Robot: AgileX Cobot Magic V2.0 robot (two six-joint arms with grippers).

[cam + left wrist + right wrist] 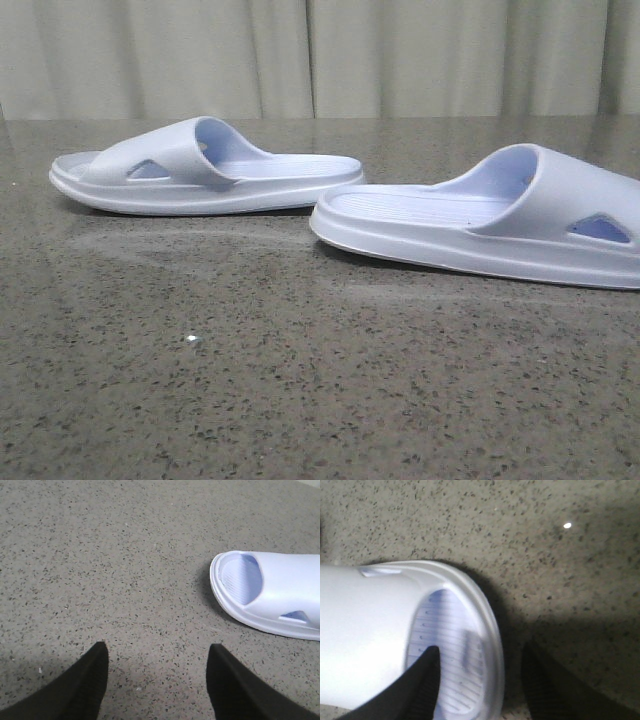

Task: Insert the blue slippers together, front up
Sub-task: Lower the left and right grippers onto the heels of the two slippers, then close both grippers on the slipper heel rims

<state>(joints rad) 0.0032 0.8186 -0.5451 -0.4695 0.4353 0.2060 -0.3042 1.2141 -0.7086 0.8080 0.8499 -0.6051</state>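
Observation:
Two pale blue slippers lie sole-down and apart on the speckled grey table (300,400). The left slipper (200,165) sits farther back, and the right slipper (480,225) runs off the right edge. Neither gripper shows in the front view. My left gripper (157,652) is open over bare table, with one slipper (270,595) off to its side and clear of the fingers. My right gripper (480,652) is open and straddles the rim of a slipper (395,640) at one rounded end. One finger (422,680) is over the ribbed footbed and the other is over the table.
A pale curtain (320,55) hangs behind the table's far edge. A small white speck (192,340) lies on the table in front of the slippers, and the same kind of speck (567,525) shows in the right wrist view.

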